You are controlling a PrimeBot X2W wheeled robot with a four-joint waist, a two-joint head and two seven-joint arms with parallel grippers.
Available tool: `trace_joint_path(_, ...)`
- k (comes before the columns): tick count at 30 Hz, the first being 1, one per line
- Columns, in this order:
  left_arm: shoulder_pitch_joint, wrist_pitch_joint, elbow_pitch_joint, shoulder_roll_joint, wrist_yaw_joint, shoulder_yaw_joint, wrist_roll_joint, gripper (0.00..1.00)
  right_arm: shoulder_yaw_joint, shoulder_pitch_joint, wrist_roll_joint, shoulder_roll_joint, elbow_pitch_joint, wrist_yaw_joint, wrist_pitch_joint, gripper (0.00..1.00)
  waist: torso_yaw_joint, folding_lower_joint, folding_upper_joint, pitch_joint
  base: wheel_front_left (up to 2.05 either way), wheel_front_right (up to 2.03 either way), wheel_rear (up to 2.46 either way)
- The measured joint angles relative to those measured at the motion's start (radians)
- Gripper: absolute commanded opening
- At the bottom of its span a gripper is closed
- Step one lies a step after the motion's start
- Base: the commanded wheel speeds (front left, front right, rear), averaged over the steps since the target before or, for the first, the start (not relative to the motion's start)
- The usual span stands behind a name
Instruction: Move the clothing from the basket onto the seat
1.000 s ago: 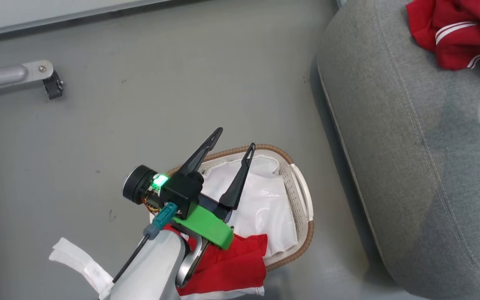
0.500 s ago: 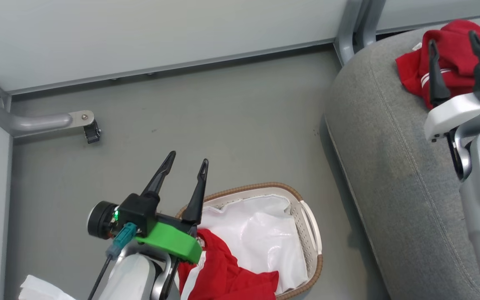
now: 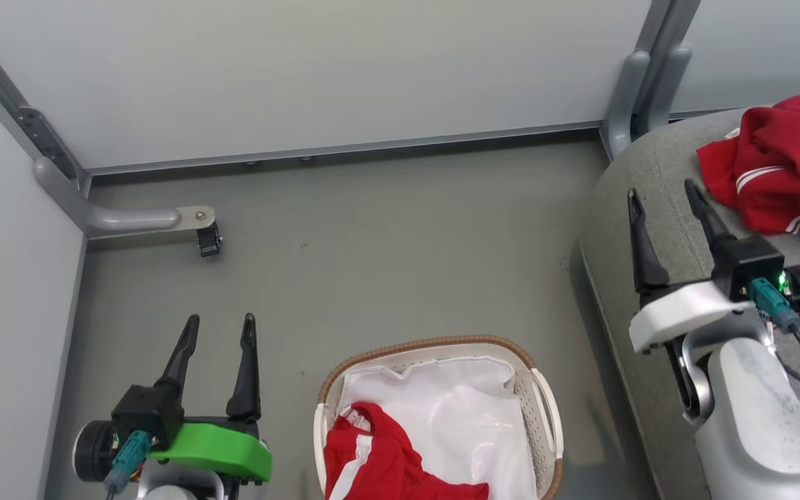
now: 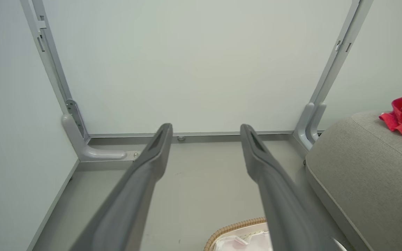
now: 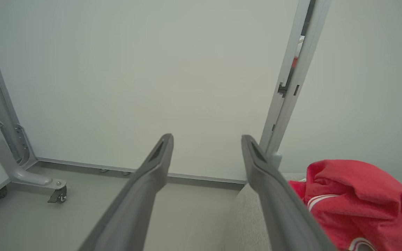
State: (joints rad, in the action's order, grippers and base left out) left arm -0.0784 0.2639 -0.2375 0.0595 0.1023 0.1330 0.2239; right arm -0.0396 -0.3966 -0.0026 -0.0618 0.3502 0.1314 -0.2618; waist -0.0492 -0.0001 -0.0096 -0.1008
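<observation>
Nearest, low at the left: left fingers [image 3: 246, 368] spread wide, gripping nothing, over bare floor [image 3: 386, 264] just left of the basket [image 3: 435, 342]; a second ago over its white liner [image 3: 469, 417]. Inside the basket, one red garment [image 3: 379, 458] bunched at the near end, not yet lifted. Farther right: right fingers [image 3: 639, 243] fully parted too, empty, above the grey seat [image 3: 664, 149], drawn back from the second red garment [image 3: 782, 160], now lying free on the cushion. Head camera tilted up meanwhile, hence the wider framing. Judged about half done: one piece delivered, one left to fetch. Beyond, smooth grey floor, a castor bracket [image 3: 207, 243], pale wall panels [image 3: 344, 69], a metal post [image 3: 639, 76].
</observation>
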Motion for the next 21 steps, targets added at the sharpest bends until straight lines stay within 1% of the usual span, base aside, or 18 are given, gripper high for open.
trace_joint_path(4, 0.038, 0.000, -0.001, -0.004, 0.000, -0.026, -0.008, 1.00, -0.012, 0.080, 0.032, 0.011, -0.028, 0.000, 0.000, 1.00, -0.014, 0.0000, 0.0000, 0.021, 0.00, 0.00, 0.00)
trace_joint_path(6, 0.056, 0.000, -0.002, -0.005, 0.002, -0.034, -0.010, 1.00, 0.000, 0.115, 0.072, 0.011, -0.031, 0.000, 0.000, 1.00, -0.019, 0.0000, 0.0000, 0.032, 0.00, 0.00, 0.00)
trace_joint_path(8, 0.071, 0.000, -0.004, -0.006, 0.003, -0.038, -0.015, 1.00, 0.004, 0.145, 0.081, 0.015, -0.032, 0.000, 0.000, 1.00, -0.024, 0.0000, 0.0000, 0.042, 0.00, 0.00, 0.00)
trace_joint_path(10, 0.078, 0.000, -0.012, -0.007, 0.005, -0.038, -0.020, 1.00, 0.007, 0.163, 0.074, 0.012, -0.035, 0.000, 0.000, 1.00, -0.027, 0.0000, 0.0000, 0.050, 0.00, 0.00, 0.00)
trace_joint_path(17, 0.096, 0.000, -0.023, -0.008, 0.012, -0.042, -0.027, 1.00, 0.012, 0.219, 0.128, 0.013, -0.038, 0.000, 0.000, 1.00, -0.037, 0.0000, 0.0000, 0.077, 0.00, 0.00, 0.00)
trace_joint_path(21, 0.108, 0.000, -0.027, -0.008, 0.012, -0.044, -0.027, 1.00, 0.013, 0.234, 0.138, 0.014, -0.038, 0.000, 0.000, 1.00, -0.039, 0.0000, 0.0000, 0.088, 0.00, 0.00, 0.00)
